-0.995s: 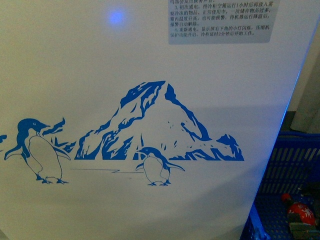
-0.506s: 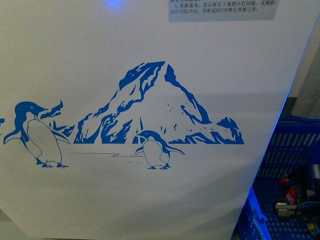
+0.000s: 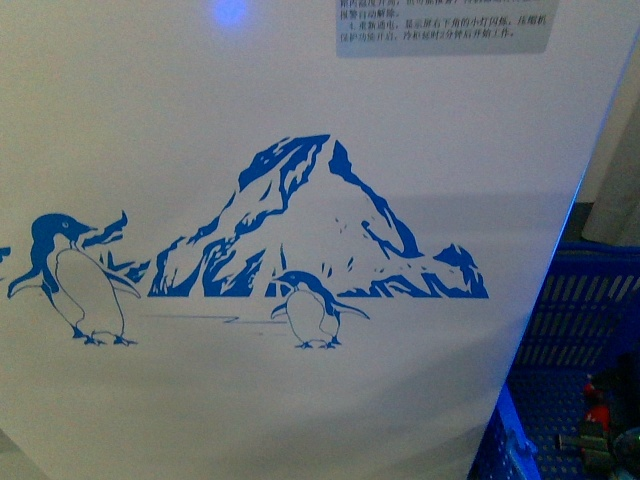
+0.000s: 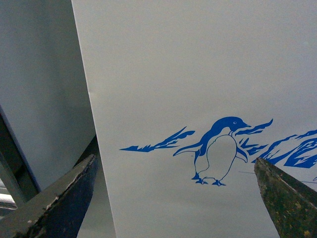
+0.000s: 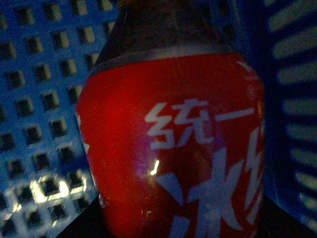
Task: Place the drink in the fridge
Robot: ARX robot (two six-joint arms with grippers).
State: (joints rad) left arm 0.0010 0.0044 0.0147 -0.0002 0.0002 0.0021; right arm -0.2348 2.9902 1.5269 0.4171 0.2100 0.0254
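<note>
The fridge point(image 3: 250, 120) fills the front view: a white front wall with a blue penguin-and-mountain drawing; its lid is out of view. It also shows in the left wrist view point(image 4: 198, 74). My left gripper point(image 4: 176, 198) is open and empty, its dark fingers point(image 4: 59, 203) spread in front of the fridge's front wall. My right gripper is shut on the drink bottle point(image 5: 173, 148), which has a red label with white characters and dark liquid; it fills the right wrist view and hides the fingers. In the front view the bottle point(image 3: 598, 412) and gripper show dimly at the lower right, inside the blue basket.
A blue plastic basket point(image 3: 590, 300) with a slotted wall stands right of the fridge; its grid floor point(image 5: 44, 99) shows behind the bottle. A grey label with printed text point(image 3: 440, 25) is stuck high on the fridge front. A plain grey surface point(image 4: 39, 89) lies left of the fridge.
The front camera's view has shifted slightly. The bottle's red label, plain at the lower right a second ago, is now dim and mostly hidden low in the basket corner.
</note>
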